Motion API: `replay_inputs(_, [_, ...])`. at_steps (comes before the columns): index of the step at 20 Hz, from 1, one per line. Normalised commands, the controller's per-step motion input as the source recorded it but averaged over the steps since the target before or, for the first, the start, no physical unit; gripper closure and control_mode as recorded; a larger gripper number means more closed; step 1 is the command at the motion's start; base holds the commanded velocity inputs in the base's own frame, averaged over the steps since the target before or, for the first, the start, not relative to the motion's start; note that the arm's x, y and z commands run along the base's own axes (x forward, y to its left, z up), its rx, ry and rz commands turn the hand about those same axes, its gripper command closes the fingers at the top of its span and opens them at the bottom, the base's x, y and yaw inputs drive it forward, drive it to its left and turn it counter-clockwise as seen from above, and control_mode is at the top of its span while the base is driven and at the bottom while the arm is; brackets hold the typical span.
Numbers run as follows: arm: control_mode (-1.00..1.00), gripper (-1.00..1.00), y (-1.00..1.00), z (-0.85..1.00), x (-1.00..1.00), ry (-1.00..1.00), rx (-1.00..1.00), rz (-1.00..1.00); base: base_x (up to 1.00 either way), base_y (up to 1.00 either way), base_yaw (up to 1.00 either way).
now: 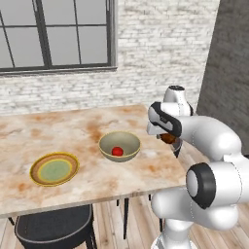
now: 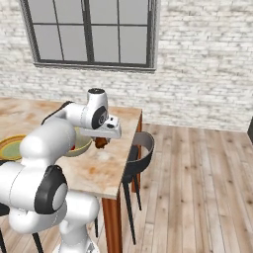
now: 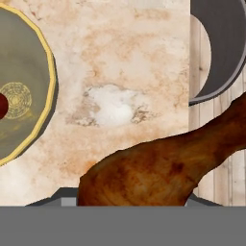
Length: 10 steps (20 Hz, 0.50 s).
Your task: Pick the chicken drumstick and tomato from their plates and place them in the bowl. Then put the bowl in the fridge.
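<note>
The chicken drumstick (image 1: 168,138), dark reddish-brown, hangs a little above the table with my gripper (image 1: 170,139) shut on it. It is to the right of the bowl (image 1: 127,142), near the table's right edge. In the hand view the drumstick (image 3: 158,173) covers the lower half, its thin end pointing up right, and the fingertips show on either side of it. The olive-tan bowl (image 3: 48,72) lies at the left there, with the red tomato (image 3: 2,105) inside. The tomato (image 1: 117,151) rests in the bowl's middle. A yellow-rimmed plate (image 1: 54,168) with a greenish centre lies bare to the left. The right base view shows the gripper (image 2: 102,142) beside the bowl (image 2: 84,147).
The marbled table (image 1: 73,126) ends just right of the gripper, above wooden floor. A dark chair (image 2: 141,148) stands at that edge, seen below the hand as a dark chair (image 3: 221,48). Another chair (image 1: 53,226) sits at the front. A brick wall and window stand behind.
</note>
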Motion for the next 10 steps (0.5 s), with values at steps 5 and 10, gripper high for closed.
replay_inputs(5, [1.0,1.0,0.0,0.0,0.0,0.0,0.0,0.0,0.0,0.0,0.0])
replay_inputs(10, [-1.0,1.0,0.0,0.0,0.0,0.0,0.0,0.0,0.0,0.0,0.0])
